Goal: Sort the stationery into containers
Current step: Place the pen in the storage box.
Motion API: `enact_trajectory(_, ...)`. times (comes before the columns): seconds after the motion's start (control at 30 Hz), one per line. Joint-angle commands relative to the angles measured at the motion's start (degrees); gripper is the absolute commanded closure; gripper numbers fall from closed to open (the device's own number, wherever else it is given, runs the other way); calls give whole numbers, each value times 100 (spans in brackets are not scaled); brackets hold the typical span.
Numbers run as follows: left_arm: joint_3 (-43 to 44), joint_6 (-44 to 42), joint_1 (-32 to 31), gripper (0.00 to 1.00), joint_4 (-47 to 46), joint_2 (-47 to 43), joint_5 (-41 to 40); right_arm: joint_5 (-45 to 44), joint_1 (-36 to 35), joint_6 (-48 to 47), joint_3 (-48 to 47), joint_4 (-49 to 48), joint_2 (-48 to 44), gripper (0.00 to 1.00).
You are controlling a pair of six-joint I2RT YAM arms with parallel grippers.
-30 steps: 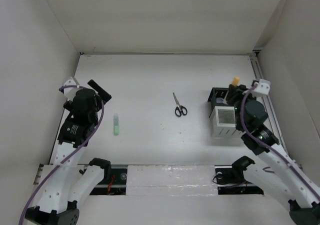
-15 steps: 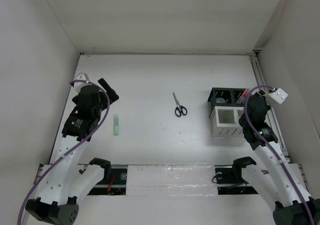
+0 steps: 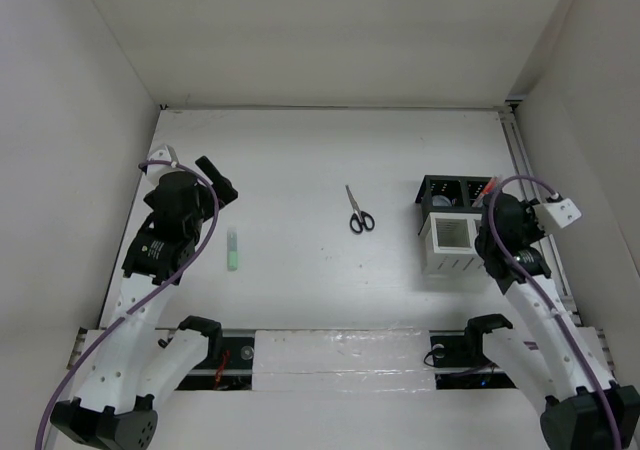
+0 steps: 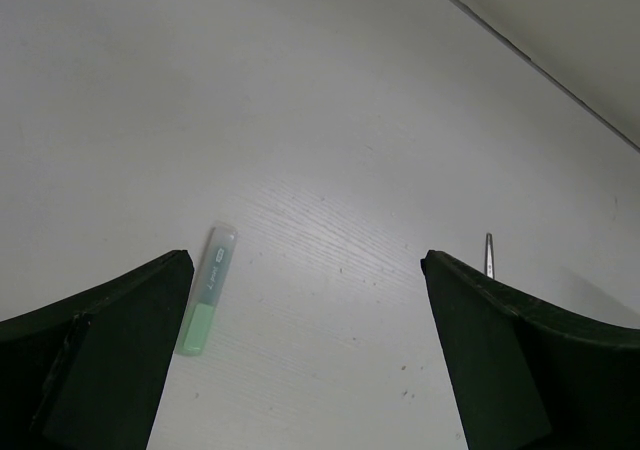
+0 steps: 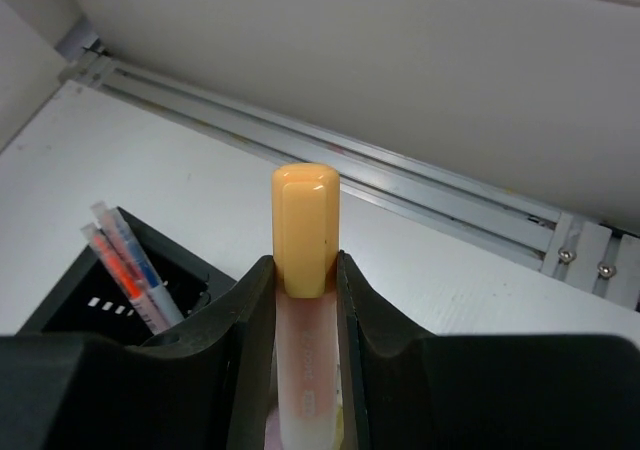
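Orange marker [image 5: 305,210], pinched by right gripper [image 5: 303,270], shows only in wrist view.

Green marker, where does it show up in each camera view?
Top: green marker lies left of centre, well left of the scissors.
Left wrist: green marker at lower left.
Right wrist: not in it.
Shared landmark: the scissors, only a blade tip at right in the left wrist view; absent from the right wrist.

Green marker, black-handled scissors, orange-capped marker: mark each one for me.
Stubby green plastic marker [image 3: 232,249], top external view, middle of the barrel.
Black-handled metal scissors [image 3: 355,210], top external view, by the pivot.
Orange-capped marker [image 5: 304,225], right wrist view, the cap.
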State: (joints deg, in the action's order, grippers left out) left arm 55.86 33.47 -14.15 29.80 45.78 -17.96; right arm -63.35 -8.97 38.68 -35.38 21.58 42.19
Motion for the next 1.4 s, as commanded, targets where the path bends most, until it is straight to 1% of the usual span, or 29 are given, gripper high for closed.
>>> enact_trajectory(0.0,-4,-60,-9,1,-150,-69,29,-361,36,570,-268,426,262,100)
enact_trajectory(0.2,-4,-60,-9,1,-150,-122,-24,-362,36,816,-373,557,763,100)
enact_trajectory(0.53,-57,-60,-9,1,-150,-122,-77,-310,36,852,-435,637,948,99)
enact_trajectory(0.63,-57,-60,-9,1,-150,-122,-77,-309,36,852,-497,637,1062,90)
enact_trajectory(0.73,-57,-60,-9,1,-150,-122,-77,-309,36,852,-549,637,1115,89)
enact_trajectory(0.8,-57,-60,-9,1,-150,-122,-77,-309,36,852,-549,689,1176,87)
enact_trajectory(0.93,-57,-113,-9,1,-150,-122,-77,-257,-17,800,-602,689,1230,87)
enact_trajectory(1.07,-57,-113,-9,1,-150,-175,-77,-458,-201,931,-716,812,1431,86)
enact_trajectory(1.13,-57,-113,-9,1,-150,-175,-77,-572,-254,1080,-795,1022,1520,86)
enact_trajectory(1.2,-57,-113,-9,1,-150,-175,-77,-643,-316,1325,-875,1198,1730,82)
enact_trajectory(1.23,-57,-113,-9,1,-150,-175,-77,-695,-403,1396,-944,1338,1792,75)
enact_trajectory(1.33,-57,-113,-9,1,-150,-175,-77,-818,-552,1589,-1006,1479,1985,71)
enact_trajectory(1.37,-57,-113,-9,1,-150,-175,-77,-871,-553,1651,-1059,1585,1986,64)
